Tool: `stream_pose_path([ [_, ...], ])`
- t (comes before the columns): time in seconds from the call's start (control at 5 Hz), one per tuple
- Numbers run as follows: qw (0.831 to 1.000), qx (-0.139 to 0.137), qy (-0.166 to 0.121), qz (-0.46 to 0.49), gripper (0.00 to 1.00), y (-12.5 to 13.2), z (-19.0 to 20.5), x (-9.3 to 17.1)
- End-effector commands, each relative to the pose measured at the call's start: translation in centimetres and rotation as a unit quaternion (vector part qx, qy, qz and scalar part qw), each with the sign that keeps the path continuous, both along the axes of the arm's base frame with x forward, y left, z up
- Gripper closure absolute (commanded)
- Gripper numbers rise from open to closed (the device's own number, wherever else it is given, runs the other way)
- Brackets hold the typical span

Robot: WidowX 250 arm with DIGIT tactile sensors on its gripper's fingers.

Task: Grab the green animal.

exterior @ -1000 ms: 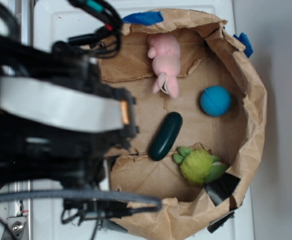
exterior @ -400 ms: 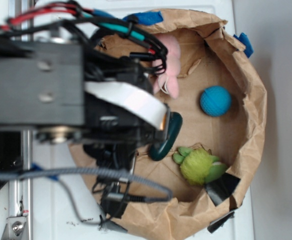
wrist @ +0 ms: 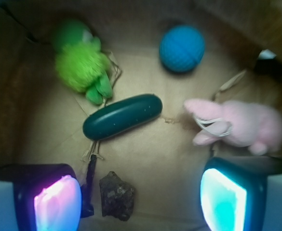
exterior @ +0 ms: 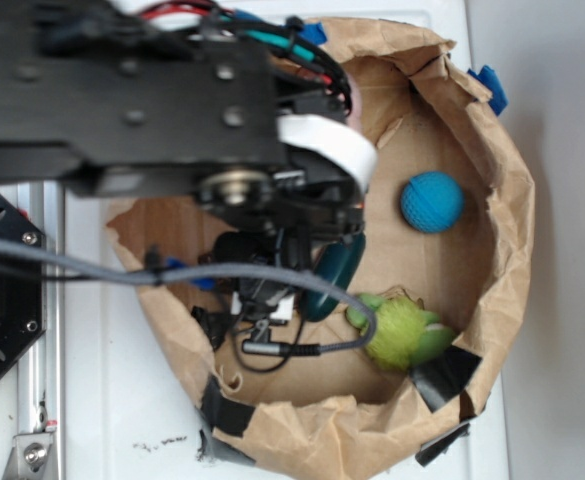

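The paper bag fills your wrist view, and the gripper (wrist: 141,199) at the bottom edge has its fingers spread wide with nothing between them. You'll find the pink plush (wrist: 239,126) at right, the dark green capsule (wrist: 122,116) at centre, the green animal (wrist: 80,62) at upper left just beside the capsule's end, and the blue ball (wrist: 181,48) at top.

The green animal (wrist: 80,65) has a fuzzy lime body with darker green head and limbs. The capsule (wrist: 122,116) is smooth dark green, the ball (wrist: 181,48) blue, the plush animal (wrist: 237,126) pale pink. The paper bag (exterior: 502,240) is brown.
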State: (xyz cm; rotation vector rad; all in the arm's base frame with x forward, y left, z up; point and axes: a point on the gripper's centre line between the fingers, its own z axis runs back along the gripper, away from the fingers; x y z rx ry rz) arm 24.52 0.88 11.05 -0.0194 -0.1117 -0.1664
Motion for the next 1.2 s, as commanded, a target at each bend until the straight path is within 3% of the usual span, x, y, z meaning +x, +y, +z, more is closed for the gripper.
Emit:
stream_pose_path([
  [0.0,0.998,0.023,-0.036,-0.047,0.00,-3.3,-1.7,1.8],
  [0.4,0.992,0.022,-0.072,-0.100,0.00,-5.6,-2.9,4.2],
  [0.6,0.990,0.011,-0.095,-0.106,0.00,-5.6,-2.8,5.6],
  [0.8,0.985,-0.018,-0.126,-0.117,0.00,-5.8,-2.9,6.5],
  [1.0,0.984,-0.023,-0.129,-0.124,0.00,-6.1,-3.5,7.1],
])
